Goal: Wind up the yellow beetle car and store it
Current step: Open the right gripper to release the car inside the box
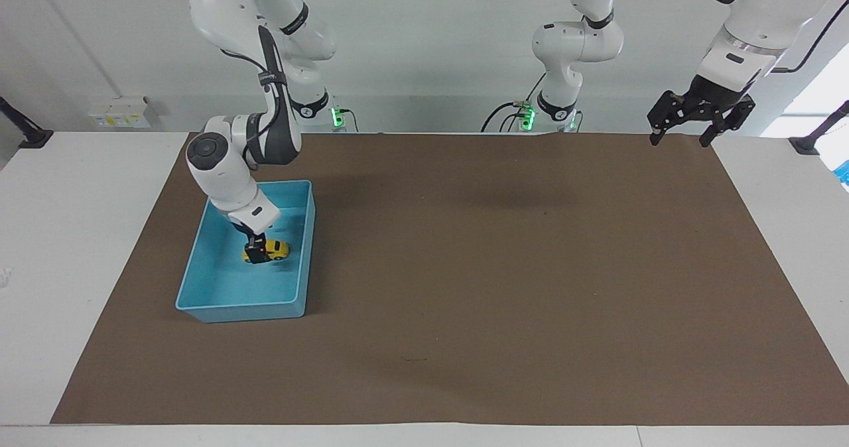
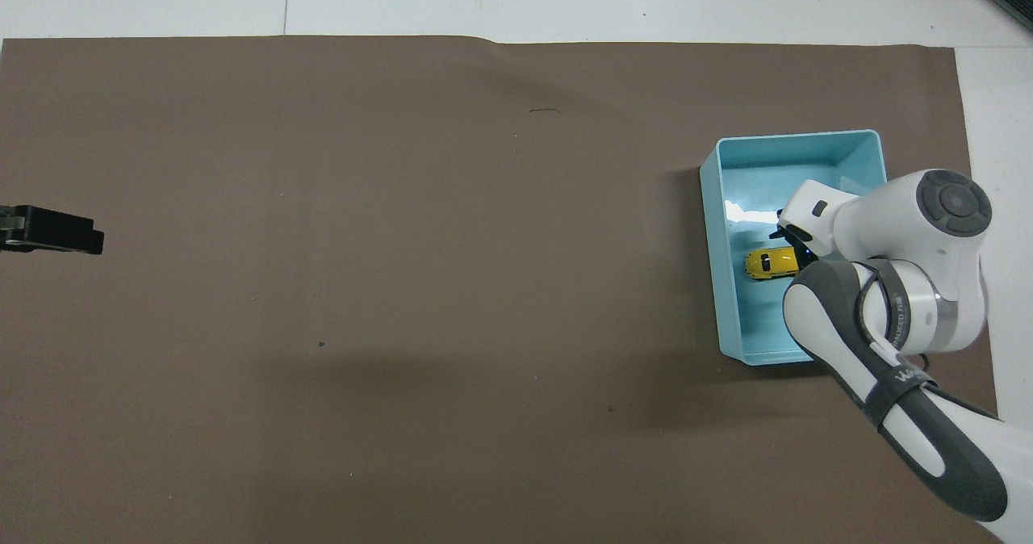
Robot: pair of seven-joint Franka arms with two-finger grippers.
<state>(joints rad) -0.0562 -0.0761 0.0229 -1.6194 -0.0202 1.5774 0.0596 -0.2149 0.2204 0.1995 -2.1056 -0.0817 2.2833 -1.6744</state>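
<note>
The yellow beetle car [image 1: 268,251] sits on the floor of the blue bin [image 1: 199,264], roughly midway along the bin's length and closer to the wall that faces the middle of the worktop [image 1: 93,248]. In the overhead view the car [image 2: 771,263] lies crosswise in the bin [image 2: 710,229], all of its yellow body showing except the end tucked under the arm's wrist.

The right hand [image 1: 257,247] reaches down into the bin from the right arm, whose elbow hangs over the bin's edge nearest the robots. Its dark fingers are down at the car's end that faces the right arm's end of the worktop, just beside or touching it; the pictures do not settle which. Whether those fingers are spread or pressed together cannot be told from either view, as the wrist covers most of them from above.

The left hand [image 1: 690,121] waits in the air over the brown mat's [image 1: 497,268] side at the left arm's end, about midway between front and back. Its fingers are spread apart and carry nothing. From above only its dark tip [image 2: 52,231] shows at the picture's edge.
</note>
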